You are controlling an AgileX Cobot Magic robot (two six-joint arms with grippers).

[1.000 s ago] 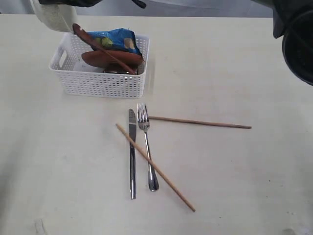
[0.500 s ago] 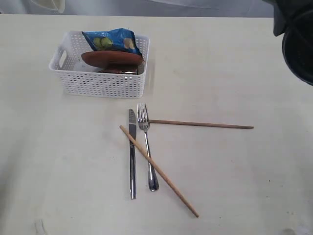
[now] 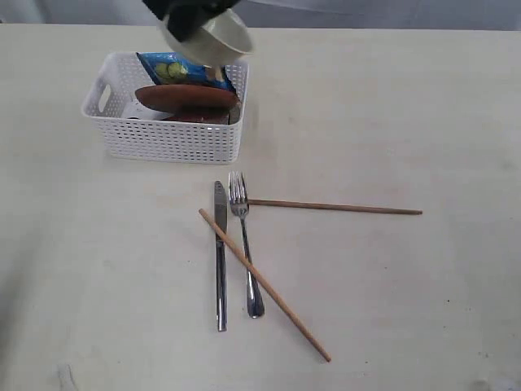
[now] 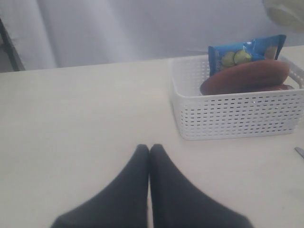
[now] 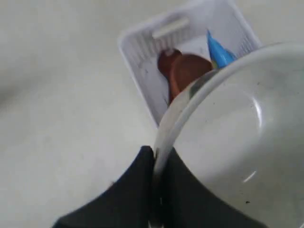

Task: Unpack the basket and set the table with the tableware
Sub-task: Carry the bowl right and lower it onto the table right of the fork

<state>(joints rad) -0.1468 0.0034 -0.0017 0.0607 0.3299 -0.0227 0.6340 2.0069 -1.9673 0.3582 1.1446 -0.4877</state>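
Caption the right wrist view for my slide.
Right gripper holds the off-white bowl by its rim, aloft near the basket with its brown plate and blue snack packet.

Seemingly a lab test setup: plain cream table (image 3: 407,98) backed by grey curtain (image 4: 118,28).

Open passage at 3 and 9 o'clock across pale cream worktop (image 3: 423,122). Blocked at 11 by white perforated plastic basket (image 3: 167,140), off-white bowl (image 3: 220,41) hanging above its 1 o'clock corner. Mid-worktop barred by steel knife (image 3: 221,285), steel fork (image 3: 251,289), two wooden chopsticks (image 3: 334,206).
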